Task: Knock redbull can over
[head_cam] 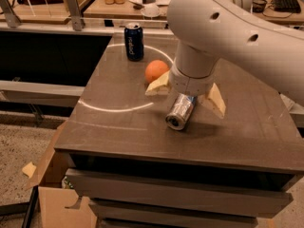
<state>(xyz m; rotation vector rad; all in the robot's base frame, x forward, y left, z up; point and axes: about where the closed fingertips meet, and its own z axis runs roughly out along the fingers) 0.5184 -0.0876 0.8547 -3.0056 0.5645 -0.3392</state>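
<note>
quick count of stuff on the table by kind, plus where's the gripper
cans: 2 (silver redbull can lying down, dark blue can upright)
orange: 1
total: 3
gripper: open, straddling the redbull can
</note>
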